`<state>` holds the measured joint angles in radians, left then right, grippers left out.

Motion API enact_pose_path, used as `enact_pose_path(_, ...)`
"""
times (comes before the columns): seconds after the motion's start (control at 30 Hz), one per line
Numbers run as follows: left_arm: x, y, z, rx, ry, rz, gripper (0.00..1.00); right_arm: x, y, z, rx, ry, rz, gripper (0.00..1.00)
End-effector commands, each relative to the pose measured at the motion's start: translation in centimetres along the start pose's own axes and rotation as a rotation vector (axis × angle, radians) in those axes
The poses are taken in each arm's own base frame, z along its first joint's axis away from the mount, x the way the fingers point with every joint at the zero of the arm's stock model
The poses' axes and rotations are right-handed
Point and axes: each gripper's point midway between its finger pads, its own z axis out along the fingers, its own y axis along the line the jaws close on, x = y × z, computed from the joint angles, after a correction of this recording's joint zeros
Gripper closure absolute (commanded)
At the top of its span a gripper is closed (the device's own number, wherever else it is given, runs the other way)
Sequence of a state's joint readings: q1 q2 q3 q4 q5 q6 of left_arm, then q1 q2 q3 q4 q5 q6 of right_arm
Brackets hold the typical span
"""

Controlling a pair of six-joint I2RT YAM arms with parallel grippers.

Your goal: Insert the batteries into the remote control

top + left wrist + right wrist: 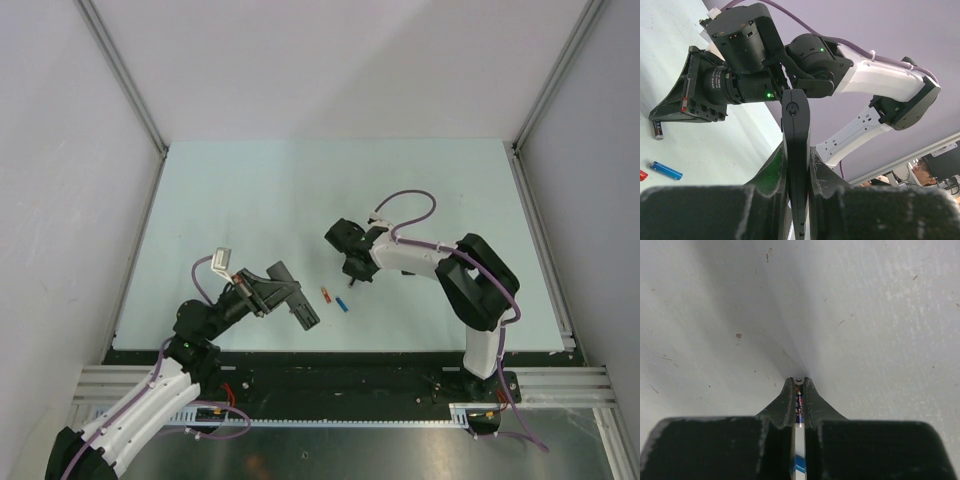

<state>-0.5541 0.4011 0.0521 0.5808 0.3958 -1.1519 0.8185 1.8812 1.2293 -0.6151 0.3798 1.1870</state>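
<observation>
Remote control (796,125) sits clenched in my left end effector (796,167), battery (799,409) pinched in my right end effector (799,385), insertion likely next.

Pale table (250,200) with red-orange battery (325,294) and blue battery (341,303) side by side

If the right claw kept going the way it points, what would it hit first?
Most likely the table: the right gripper, shut on a battery, faces bare tabletop, with the battery's tip leading. How close it is, I cannot tell.
</observation>
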Motion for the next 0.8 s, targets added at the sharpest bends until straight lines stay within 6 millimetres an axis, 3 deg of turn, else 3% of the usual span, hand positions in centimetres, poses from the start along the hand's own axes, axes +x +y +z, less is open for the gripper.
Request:
enact_pose_path(0.0, 3.1, 5.0, -1.6, -0.101, 0.053, -0.044, 1.0, -1.8, -0.9, -1.5, 0.016, -0.114, -0.09, 1.0)
enact_pose_path(0.07, 3.0, 4.9, -1.4, -0.104, 0.058, -0.043, 1.0, -2.7, -0.4, -3.9, -0.039, -0.186, -0.174, 1.0)
enact_pose_path(0.1, 2.9, 4.8, -1.3, -0.106, 0.057, -0.042, 1.0, -4.3, -0.1, -6.2, -0.087, -0.251, -0.171, 1.0)
enact_pose_path(0.2, 2.6, 4.5, -0.8, -0.111, 0.063, -0.041, 1.0, -6.1, 0.0, -10.2, -0.157, -0.348, -0.279, 1.0)
enact_pose_path(0.23, 2.4, 4.4, -0.6, -0.116, 0.059, -0.039, 1.0, -6.9, -0.1, -12.4, -0.21, -0.38, -0.286, 1.0)
enact_pose_path(0.3, 2.1, 4.6, -0.3, -0.131, 0.057, -0.032, 1.0, -7.5, -0.1, -14.9, -0.282, -0.433, -0.349, 1.0)
enact_pose_path(0.33, 1.2, 3.6, 0.3, -0.114, 0.039, -0.018, 1.0, -8.0, -0.6, -16.9, -0.338, -0.462, -0.345, 1.0)
enact_pose_path(0.47, -0.3, 2.8, 1.7, -0.122, 0.012, 0.003, 1.0, -8.7, -1.3, -21.1, -0.501, -0.543, -0.357, 1.0)
enact_pose_path(0.53, -0.3, 3.3, 2.3, -0.149, 0.029, 0.002, 1.0, -8.8, -1.9, -23.5, -0.601, -0.586, -0.374, 1.0)
enact_pose_path(0.77, -0.6, 1.9, 5.5, -0.089, 0.094, -0.004, 1.0, -6.0, -1.1, -26.3, -0.874, -0.595, -0.515, 1.0)
